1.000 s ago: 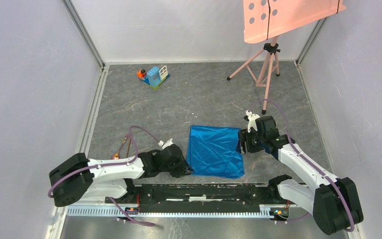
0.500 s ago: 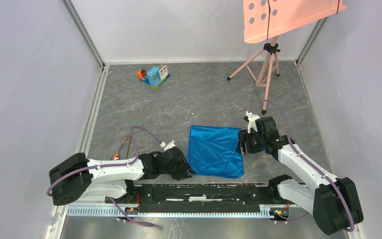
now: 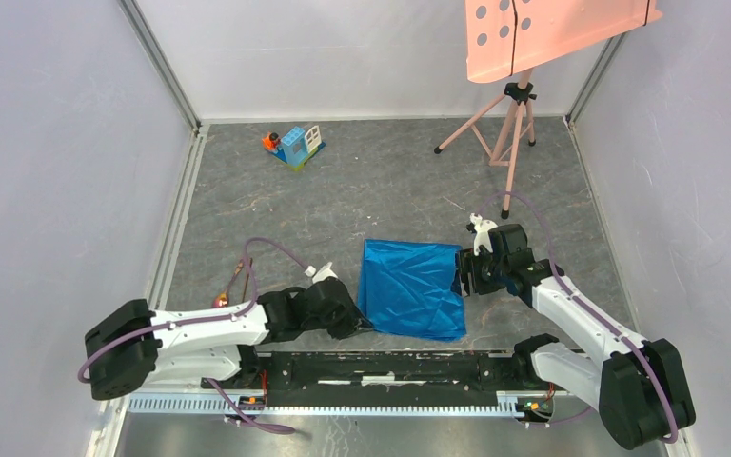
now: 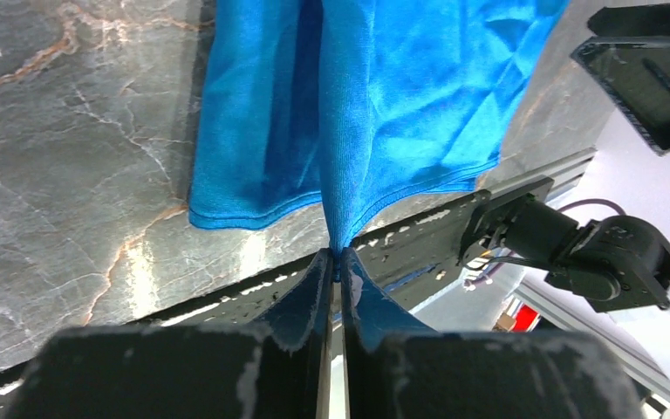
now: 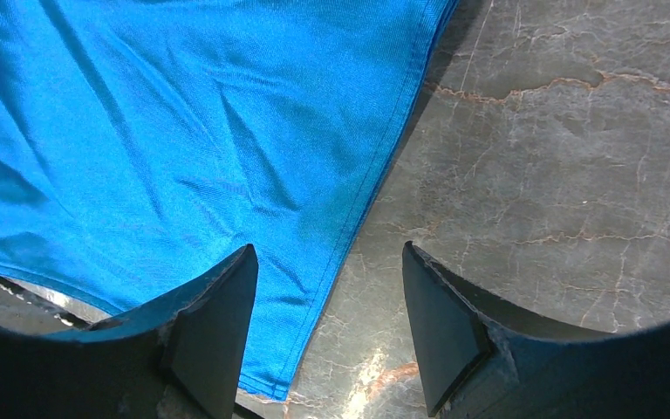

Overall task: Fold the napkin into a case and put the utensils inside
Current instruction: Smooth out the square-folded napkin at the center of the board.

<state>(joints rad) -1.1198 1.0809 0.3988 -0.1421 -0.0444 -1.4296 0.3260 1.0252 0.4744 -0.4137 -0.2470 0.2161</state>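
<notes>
The bright blue napkin (image 3: pixel 411 288) lies mostly flat and wrinkled on the grey marble table between the arms. My left gripper (image 3: pixel 360 322) is at its near left corner. In the left wrist view it (image 4: pixel 337 255) is shut on a pinched fold of the napkin (image 4: pixel 384 96), which is pulled up taut from the table. My right gripper (image 3: pixel 461 271) hovers open over the napkin's right edge (image 5: pixel 166 131), the hem lying between its fingers (image 5: pixel 327 262). The copper utensils (image 3: pixel 232 284) lie on the table behind the left arm, partly hidden by its cable.
A small blue-and-white toy block house (image 3: pixel 296 146) stands at the back left. A pink tripod (image 3: pixel 509 143) carrying a pink board (image 3: pixel 552 33) stands at the back right. The black mounting rail (image 3: pixel 390 367) runs along the near edge. White walls enclose the table.
My left gripper has closed on the napkin's near left corner, and that arm has risen slightly. The right arm has not moved.
</notes>
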